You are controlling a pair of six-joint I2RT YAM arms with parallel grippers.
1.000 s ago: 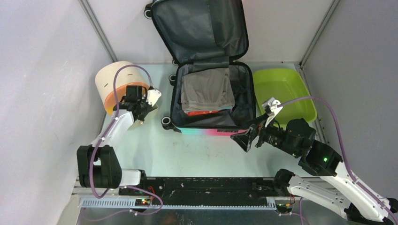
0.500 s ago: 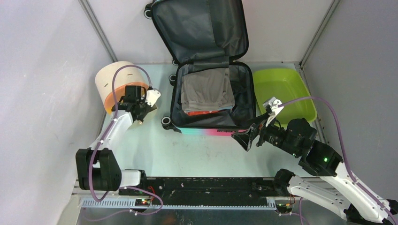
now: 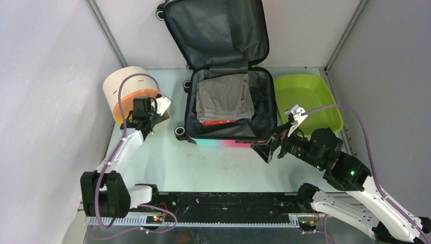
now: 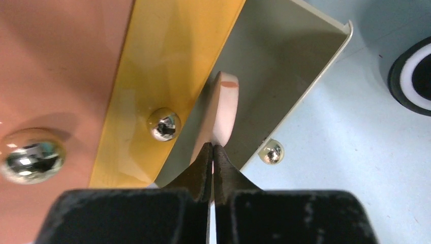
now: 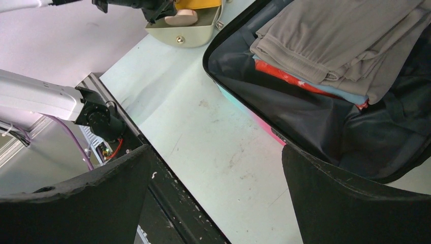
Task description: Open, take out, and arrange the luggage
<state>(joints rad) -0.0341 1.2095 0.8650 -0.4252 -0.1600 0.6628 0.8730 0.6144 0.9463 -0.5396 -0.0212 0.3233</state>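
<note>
While right fingers (image 5: 101,198) hang wide open, unmoved, off near right corner of luggage (image 3: 223,143), left fingers (image 4: 199,170) have pulled back toward cream-and-orange cylinder (image 3: 124,84), pinched shut just in front of pale pink tab (image 4: 223,112). Luggage sits open mid-counter (image 3: 203,168), lid (image 3: 213,30) propped up, folded clothes (image 3: 223,96) inside. Unpacking not started, I'd say.

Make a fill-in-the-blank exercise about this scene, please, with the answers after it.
1. In the top view, the green tub stands to the ____ of the luggage.
2. The folded garment on top is ____.
3. The left hand is ____ just in front of a pink tab.
4. The right hand is ____, holding nothing.
Answers: right, grey, shut, open.
</note>
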